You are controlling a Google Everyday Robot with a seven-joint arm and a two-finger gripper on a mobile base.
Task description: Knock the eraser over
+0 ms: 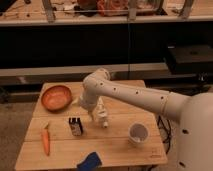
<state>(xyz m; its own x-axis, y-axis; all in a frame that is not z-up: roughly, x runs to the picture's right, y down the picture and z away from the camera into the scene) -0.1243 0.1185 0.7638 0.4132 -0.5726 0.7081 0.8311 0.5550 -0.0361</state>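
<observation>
Hand well above mid tabletop, above and behind upright eraser, narrow bare gap between them. Bowl stands behind-left of eraser, carrot to its left, blue object at front edge. Cup sits right of hand; a white object between them.
</observation>
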